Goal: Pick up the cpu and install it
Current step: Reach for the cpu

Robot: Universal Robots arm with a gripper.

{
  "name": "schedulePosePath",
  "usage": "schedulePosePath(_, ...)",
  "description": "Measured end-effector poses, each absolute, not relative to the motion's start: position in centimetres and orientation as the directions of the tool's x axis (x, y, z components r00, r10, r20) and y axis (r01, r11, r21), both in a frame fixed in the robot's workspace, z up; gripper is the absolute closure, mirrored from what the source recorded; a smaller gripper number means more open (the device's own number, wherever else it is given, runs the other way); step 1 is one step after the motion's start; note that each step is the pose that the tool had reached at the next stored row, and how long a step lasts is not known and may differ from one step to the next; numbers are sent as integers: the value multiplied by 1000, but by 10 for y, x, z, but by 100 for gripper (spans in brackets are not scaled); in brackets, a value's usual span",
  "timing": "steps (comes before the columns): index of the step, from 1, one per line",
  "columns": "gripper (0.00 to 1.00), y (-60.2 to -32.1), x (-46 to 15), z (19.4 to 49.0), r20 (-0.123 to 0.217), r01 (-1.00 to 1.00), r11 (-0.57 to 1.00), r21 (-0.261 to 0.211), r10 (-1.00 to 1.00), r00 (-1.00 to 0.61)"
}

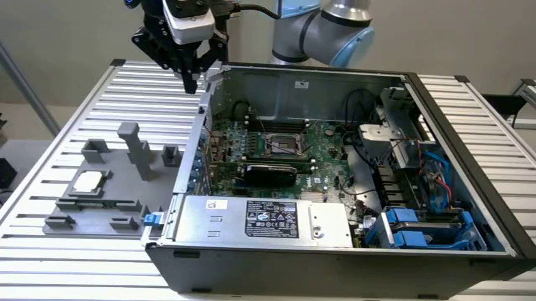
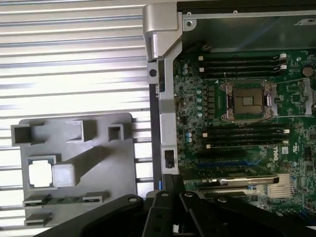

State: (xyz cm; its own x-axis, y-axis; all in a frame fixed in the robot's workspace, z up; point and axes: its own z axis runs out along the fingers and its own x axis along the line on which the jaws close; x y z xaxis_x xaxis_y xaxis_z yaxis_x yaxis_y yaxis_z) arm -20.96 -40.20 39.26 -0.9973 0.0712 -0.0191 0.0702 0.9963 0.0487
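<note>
The cpu (image 1: 88, 182) lies flat, shiny top up, in a shallow recess of a grey fixture plate (image 1: 105, 213). The plate rests on the slatted tabletop (image 1: 59, 251), toward its edge on the exterior view's left and just beside the open computer case (image 1: 335, 266). In the wrist view the cpu (image 2: 40, 174) sits in the same pocket of the fixture plate (image 2: 98, 143), its sides running parallel to the plate's edges. Being square, it has no long axis to speak of.

The gripper (image 1: 191, 86) hangs well above the tabletop's far edge, over the far corner of the case wall on the exterior view's left, with its fingers pointing straight down. The relation that matters for the pick is this: from the gripper the cpu lies toward the near side of the tabletop and toward the exterior view's left, and a good way lower, so the two are well apart. An upright post (image 1: 134, 147) of the fixture plate stands between them, beside the cpu's pocket.

The gripper's fingers are drawn fully together into a single point and have hold of nothing; they touch neither the cpu nor the case. In the wrist view the gripper (image 2: 171, 183) shows dark over the case wall.

Inside the case the motherboard (image 1: 322, 141) carries an empty cpu socket (image 1: 280, 145), also seen in the wrist view (image 2: 247, 101), so nothing is installed yet.
</note>
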Motion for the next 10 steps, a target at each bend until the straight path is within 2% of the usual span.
schedulePosePath(10,89,-404,-255,392,-19,70,996,48,71,-997)
